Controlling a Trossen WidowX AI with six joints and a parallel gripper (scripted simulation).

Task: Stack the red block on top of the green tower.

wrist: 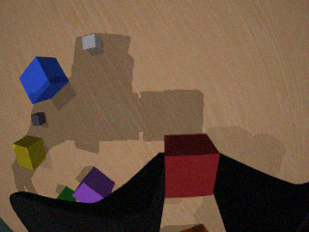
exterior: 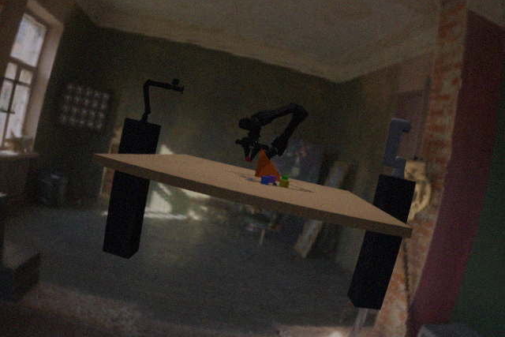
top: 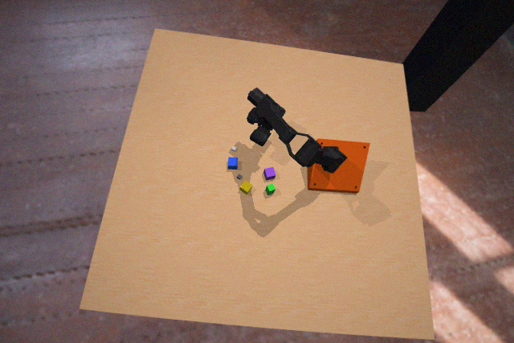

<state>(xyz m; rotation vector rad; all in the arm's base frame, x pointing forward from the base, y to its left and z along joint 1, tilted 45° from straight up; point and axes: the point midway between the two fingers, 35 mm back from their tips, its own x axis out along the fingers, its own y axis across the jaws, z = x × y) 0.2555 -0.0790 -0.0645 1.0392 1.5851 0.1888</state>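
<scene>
Blue block (top: 233,162), yellow block (top: 246,186), purple block (top: 269,173)

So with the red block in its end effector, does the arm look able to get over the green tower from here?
Probably yes. The end effector is shut on the red block, lifted off the table. The green tower stands near the orange base plate; the purple block beside it stands apart from it.

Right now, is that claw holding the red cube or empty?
Holding it: the gripper is shut on the red block, lifted above the table.
</scene>
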